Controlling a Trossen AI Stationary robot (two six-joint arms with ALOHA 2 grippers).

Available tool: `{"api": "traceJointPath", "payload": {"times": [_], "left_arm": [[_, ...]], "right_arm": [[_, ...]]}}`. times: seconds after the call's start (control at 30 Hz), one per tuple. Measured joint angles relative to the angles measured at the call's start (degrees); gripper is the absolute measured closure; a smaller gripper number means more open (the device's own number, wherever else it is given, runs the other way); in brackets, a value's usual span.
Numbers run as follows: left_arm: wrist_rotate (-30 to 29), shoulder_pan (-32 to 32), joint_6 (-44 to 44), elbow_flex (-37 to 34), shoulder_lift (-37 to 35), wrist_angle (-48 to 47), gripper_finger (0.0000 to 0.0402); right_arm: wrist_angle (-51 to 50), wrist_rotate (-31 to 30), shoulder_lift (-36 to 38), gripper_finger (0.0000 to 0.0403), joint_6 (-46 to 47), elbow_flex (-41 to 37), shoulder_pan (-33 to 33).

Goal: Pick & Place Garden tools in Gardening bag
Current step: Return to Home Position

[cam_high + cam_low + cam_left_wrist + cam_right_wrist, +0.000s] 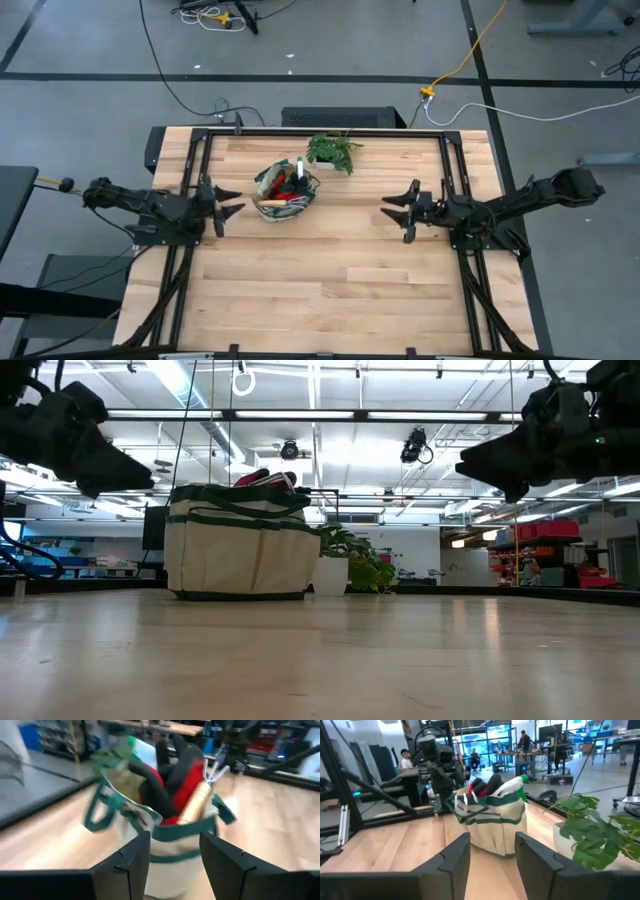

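Note:
The cream gardening bag (286, 190) with dark green trim stands on its base at the table's far middle. It shows in the low view (243, 550) too. Inside it are the red-and-black gloves (172, 780), the rake with its wooden handle (196, 800) and the white spray bottle with green nozzle (512, 784). My left gripper (232, 201) is open and empty, above the table just left of the bag. My right gripper (392, 209) is open and empty, above the table to the bag's right.
A leafy green plant in a white pot (335, 151) stands just beyond the bag's right side, also in the right wrist view (592, 827). Bare wooden tabletop (330, 290) lies toward the near edge. People sit in the room beyond the table (406, 760).

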State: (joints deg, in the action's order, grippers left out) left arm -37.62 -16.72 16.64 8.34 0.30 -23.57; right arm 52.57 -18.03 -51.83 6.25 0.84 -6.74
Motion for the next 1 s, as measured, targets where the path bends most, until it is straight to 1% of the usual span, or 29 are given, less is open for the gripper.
{"api": "traceJointPath", "payload": {"times": [0.1,0.23,0.53,0.6,0.7,0.87,1.0], "left_arm": [[3.8,0.0,2.5,0.0,0.0,0.0,0.0225],[7.9,0.0,2.0,0.0,0.1,0.0,0.0225],[8.5,0.0,2.2,0.0,0.1,-0.1,0.0225],[8.5,0.0,2.2,0.0,0.1,-0.1,0.0225],[8.5,0.0,2.2,-0.1,0.1,-0.1,0.0225],[8.6,0.0,2.2,-0.1,0.0,0.0,0.0225],[8.6,0.0,2.2,-0.1,-0.1,0.1,0.0225]], "right_arm": [[0.1,0.0,0.0,0.0248,-0.3,0.0,0.0],[0.3,0.0,0.0,0.0248,-1.2,0.0,0.0],[0.2,0.0,0.1,0.0248,-1.1,0.0,0.0],[-0.6,0.0,1.1,0.0248,-1.1,0.0,0.0],[-2.6,0.0,4.6,0.0248,-1.1,0.0,0.0],[-8.1,0.5,15.2,0.0248,-1.2,0.1,0.0],[-8.5,0.9,23.1,0.0248,-1.2,0.1,0.0]]}}
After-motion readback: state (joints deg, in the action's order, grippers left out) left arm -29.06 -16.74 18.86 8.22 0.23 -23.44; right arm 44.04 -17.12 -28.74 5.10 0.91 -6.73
